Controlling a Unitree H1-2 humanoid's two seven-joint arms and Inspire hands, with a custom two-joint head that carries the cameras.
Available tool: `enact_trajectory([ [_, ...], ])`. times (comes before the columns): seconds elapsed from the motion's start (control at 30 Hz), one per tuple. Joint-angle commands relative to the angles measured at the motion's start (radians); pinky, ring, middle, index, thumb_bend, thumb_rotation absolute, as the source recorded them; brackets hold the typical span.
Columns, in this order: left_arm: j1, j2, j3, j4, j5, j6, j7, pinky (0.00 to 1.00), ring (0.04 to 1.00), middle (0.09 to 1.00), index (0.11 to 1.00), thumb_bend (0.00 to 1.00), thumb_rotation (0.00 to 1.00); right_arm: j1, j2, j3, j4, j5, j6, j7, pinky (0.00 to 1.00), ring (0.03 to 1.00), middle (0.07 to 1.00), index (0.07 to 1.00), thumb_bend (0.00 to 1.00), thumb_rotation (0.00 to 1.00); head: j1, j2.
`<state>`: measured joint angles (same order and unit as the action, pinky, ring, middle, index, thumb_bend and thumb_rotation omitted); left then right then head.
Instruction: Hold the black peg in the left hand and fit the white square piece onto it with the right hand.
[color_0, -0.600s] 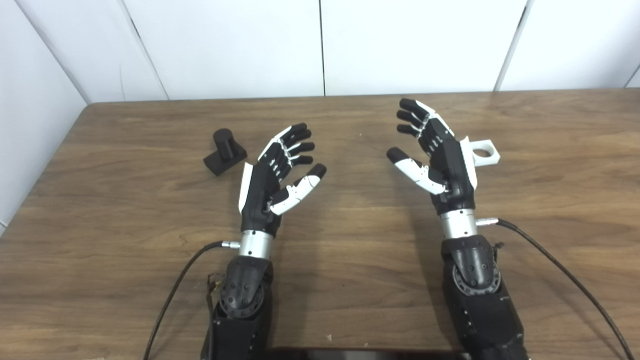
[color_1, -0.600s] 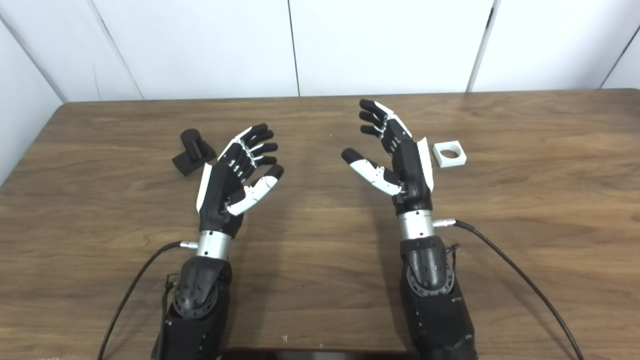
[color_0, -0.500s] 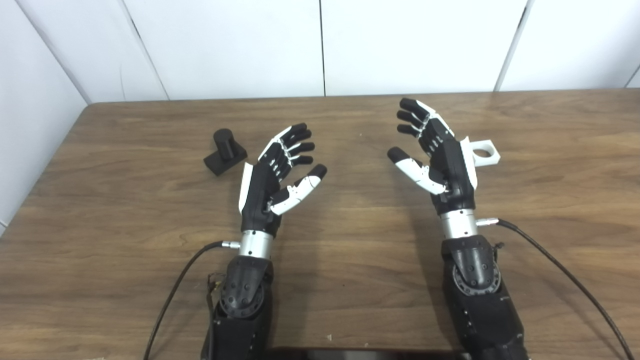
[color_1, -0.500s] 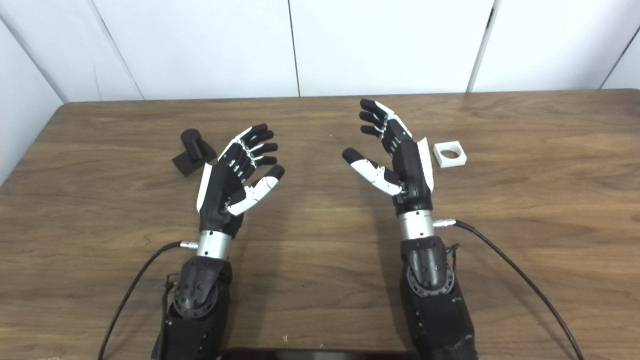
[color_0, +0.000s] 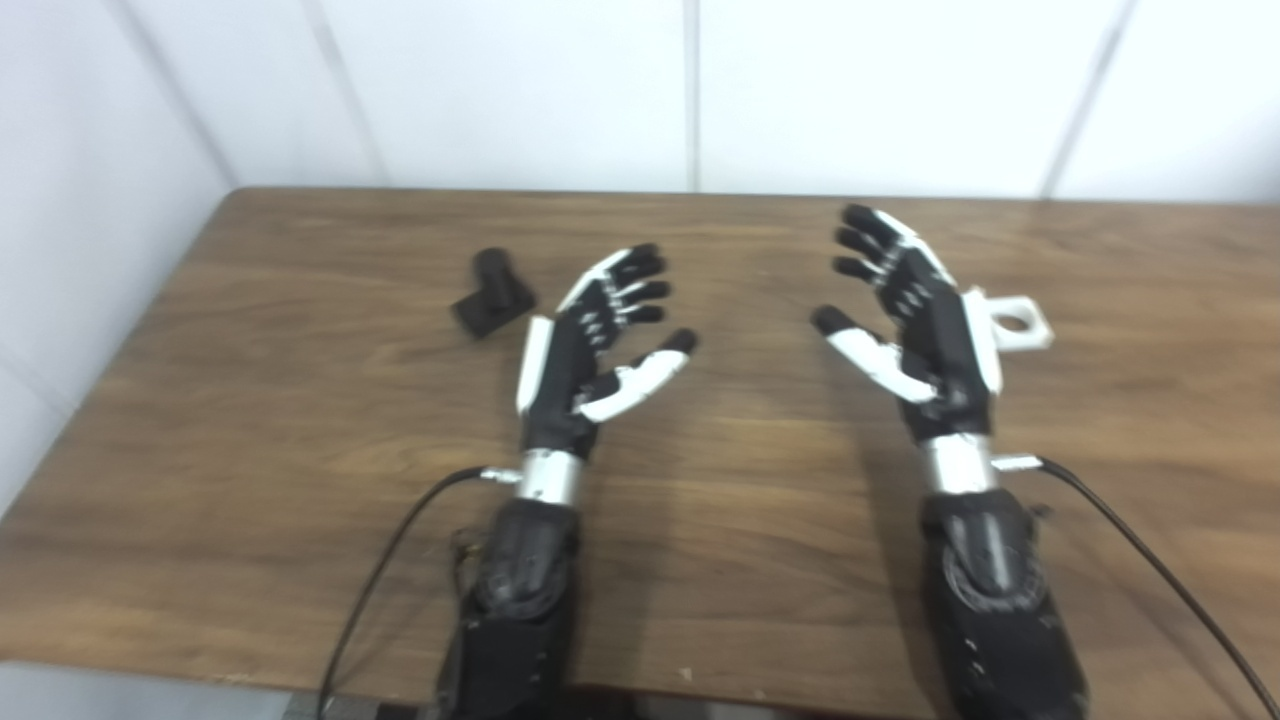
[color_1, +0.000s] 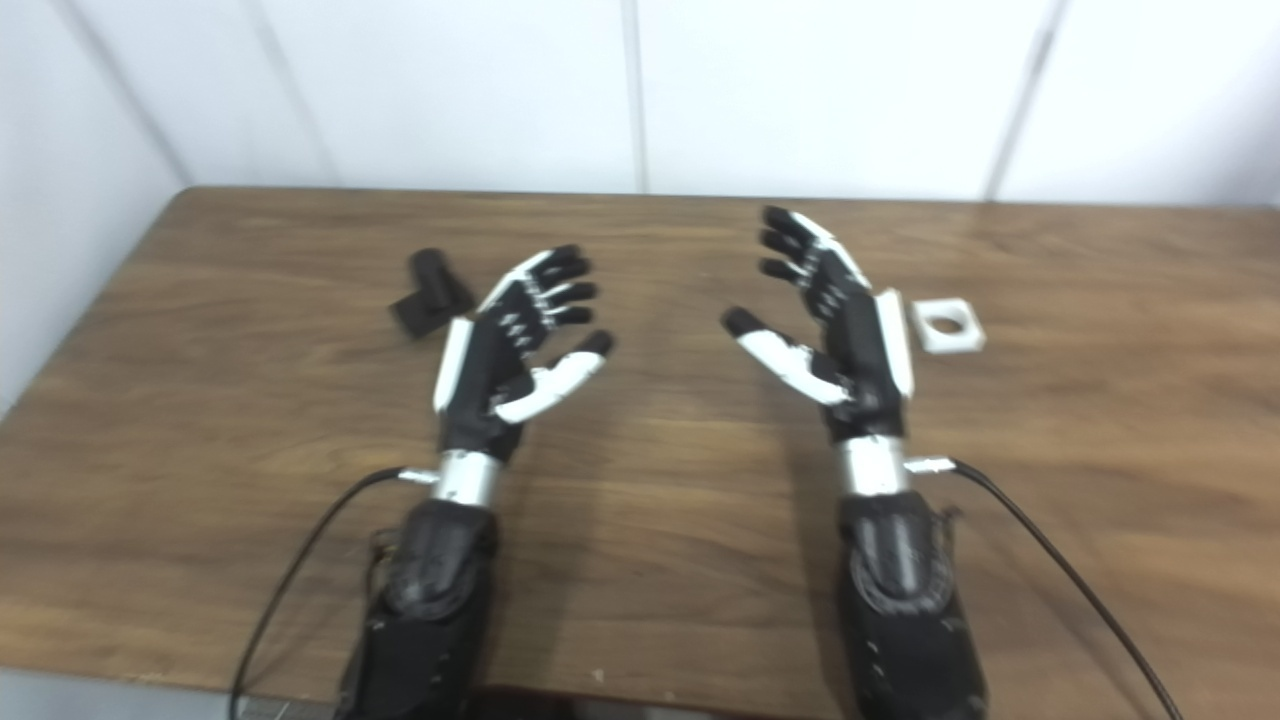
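The black peg (color_0: 492, 296), a short cylinder on a square base, lies on the wooden table (color_0: 300, 420) just left of my left hand. My left hand (color_0: 596, 345) is open and empty, palm facing inward, fingers spread, held above the table. The white square piece (color_1: 947, 326) with a round hole lies flat on the table just right of my right hand; in the left eye view my hand partly covers it. My right hand (color_0: 920, 320) is open and empty, palm facing inward, above the table.
A white panelled wall (color_0: 690, 90) stands behind the table's far edge. The table's left edge (color_0: 120, 350) and front edge (color_0: 200, 675) are in view. A black cable (color_0: 1150, 570) runs from each wrist across the table.
The whole picture has shifted and blurred, so the camera has moved; more of the left and front table edges shows. Hands, peg and white piece keep their places relative to each other.
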<state>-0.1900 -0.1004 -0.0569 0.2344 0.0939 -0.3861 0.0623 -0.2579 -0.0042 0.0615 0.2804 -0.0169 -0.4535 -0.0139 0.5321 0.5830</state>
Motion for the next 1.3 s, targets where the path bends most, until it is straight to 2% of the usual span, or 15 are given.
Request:
enact_trajectory([
  [0.0,0.04,-0.03,-0.02,0.118,0.02,-0.048,0.021,0.63,0.728,0.783,0.778,0.61,0.14,0.106,-0.067,-0.033,0.108,0.018,-0.016,0.022,0.76,0.837,0.861,0.806,0.61,0.39,0.006,-0.003],
  [0.2,0.027,-0.039,-0.022,0.157,0.029,-0.073,0.033,0.65,0.728,0.784,0.778,0.63,0.15,0.123,-0.064,-0.032,0.067,0.011,-0.016,0.018,0.78,0.839,0.859,0.801,0.57,0.37,-0.003,-0.007],
  [0.37,0.03,-0.034,-0.015,0.141,0.051,-0.063,0.044,0.59,0.721,0.776,0.767,0.64,0.15,0.123,-0.06,-0.031,0.06,0.01,-0.015,0.021,0.8,0.849,0.862,0.805,0.56,0.35,-0.022,-0.004],
  [0.5,0.037,-0.032,-0.006,0.109,0.112,-0.032,0.093,0.62,0.724,0.76,0.746,0.62,0.24,0.122,-0.057,-0.033,0.059,0.043,-0.016,0.045,0.78,0.843,0.858,0.806,0.55,0.3,-0.027,-0.002],
  [0.6,0.045,-0.024,-0.006,0.063,0.12,0.01,0.094,0.62,0.726,0.753,0.733,0.6,0.22,0.121,-0.056,-0.038,0.057,0.053,-0.014,0.053,0.79,0.848,0.863,0.809,0.54,0.27,-0.027,-0.002],
  [0.7,0.043,-0.005,-0.015,0.035,0.168,0.036,0.104,0.6,0.713,0.742,0.722,0.6,0.19,0.12,-0.058,-0.041,0.06,0.047,-0.014,0.057,0.79,0.852,0.869,0.815,0.55,0.29,-0.026,-0.004],
  [0.8,0.045,0.029,-0.036,-0.019,0.252,0.104,0.098,0.6,0.712,0.736,0.72,0.62,0.21,0.117,-0.059,-0.042,0.064,0.042,-0.015,0.061,0.79,0.85,0.869,0.805,0.55,0.31,-0.032,-0.002],
  [0.9,0.054,0.072,-0.074,-0.108,0.436,0.21,0.119,0.62,0.73,0.728,0.727,0.62,0.24,0.116,-0.057,-0.042,0.062,0.033,-0.014,0.057,0.79,0.85,0.871,0.805,0.55,0.31,-0.033,-0.001],
  [0.97,0.057,0.096,-0.095,-0.162,0.535,0.279,0.122,0.64,0.749,0.743,0.732,0.64,0.24,0.114,-0.057,-0.042,0.063,0.026,-0.014,0.054,0.78,0.845,0.87,0.804,0.57,0.35,-0.034,-0.001],
  [1.1,0.054,0.121,-0.109,-0.225,0.61,0.363,0.11,0.64,0.752,0.756,0.737,0.64,0.24,0.114,-0.052,-0.044,0.062,0.034,-0.015,0.058,0.78,0.844,0.865,0.8,0.58,0.35,-0.031,-0.003],
  [1.27,0.043,0.148,-0.116,-0.248,0.634,0.399,0.116,0.62,0.737,0.761,0.741,0.64,0.23,0.114,-0.05,-0.048,0.063,0.038,-0.015,0.063,0.79,0.849,0.866,0.801,0.57,0.34,-0.031,-0.003],
])
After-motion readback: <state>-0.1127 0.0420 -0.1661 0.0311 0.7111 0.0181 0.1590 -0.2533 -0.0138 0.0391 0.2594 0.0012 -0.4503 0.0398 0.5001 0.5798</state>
